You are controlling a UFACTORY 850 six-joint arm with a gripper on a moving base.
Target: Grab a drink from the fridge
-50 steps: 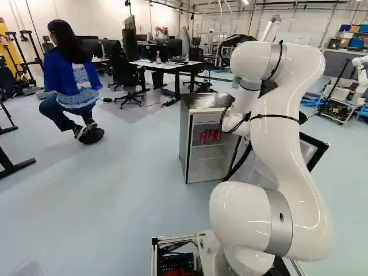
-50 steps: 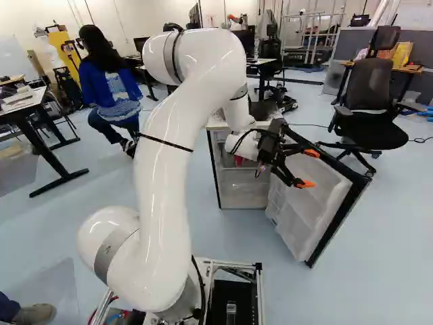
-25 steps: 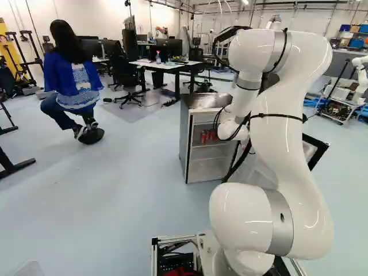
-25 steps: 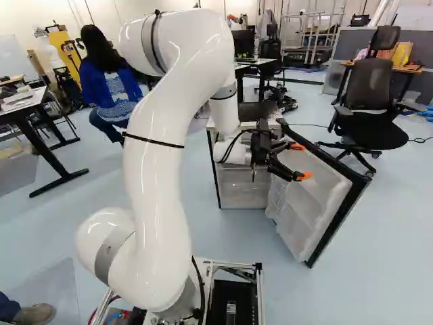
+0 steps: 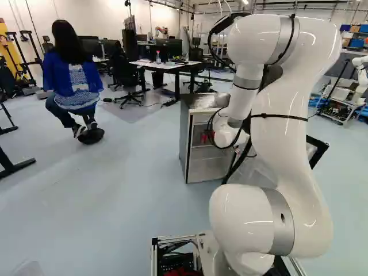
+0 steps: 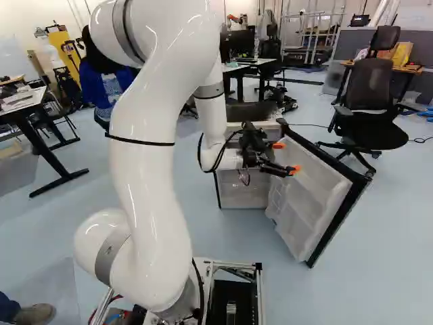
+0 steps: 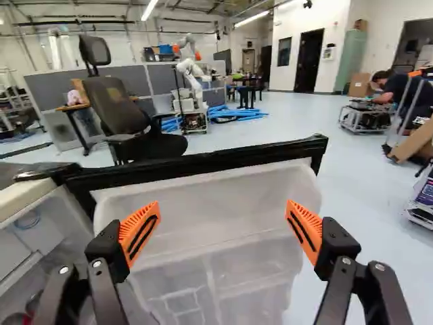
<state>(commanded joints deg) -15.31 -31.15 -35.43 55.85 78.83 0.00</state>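
Arm (image 6: 152, 162) shifts leftward, right base view | gripper (image 6: 285, 158) wide | two red cans (image 5: 203, 138) visible (left base view; hidden in right)

I see the room brightly lit from above, with white ceiling tubes (image 7: 252, 19) glowing in my wrist view. Thin, hard streaks of glare run along my white arm (image 5: 290, 149), and a mottled shine lies on the top of the fridge (image 5: 202, 102). The floor (image 5: 115, 190) carries a broad, pale sheen, with soft shadow under the office chair (image 6: 369, 132), whose black seat swallows most detail. Around my jaws (image 6: 287, 157) the light is even. The far wall (image 7: 338, 30) looks nearly washed out, and distant clutter blurs together.
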